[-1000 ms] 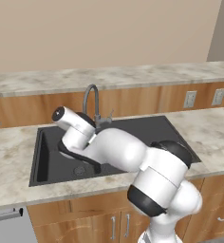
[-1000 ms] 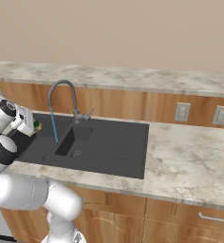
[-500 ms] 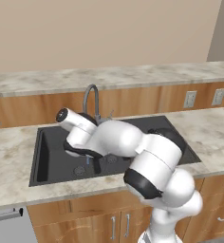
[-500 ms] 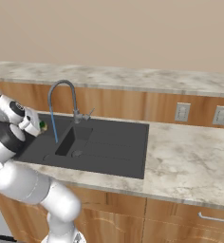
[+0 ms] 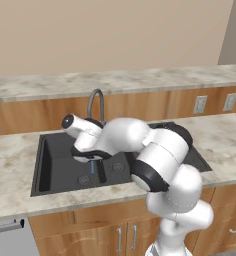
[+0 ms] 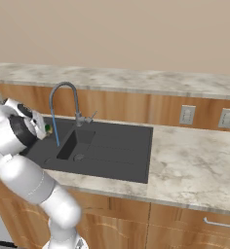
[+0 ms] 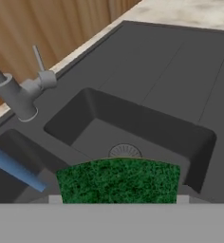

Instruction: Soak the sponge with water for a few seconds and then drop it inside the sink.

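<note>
We grip the sponge, gripper clamped on it; water runs at nine o'clock. Next: slide sponge under stream.

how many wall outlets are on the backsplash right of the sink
2. Both outlets sit side by side on the wooden backsplash right of the sink: one nearer the sink, one further right. Others may be hidden behind the arm.

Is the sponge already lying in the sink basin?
No, the sponge sits between the fingertips of the gripper, held above the sink beside the water.
</note>
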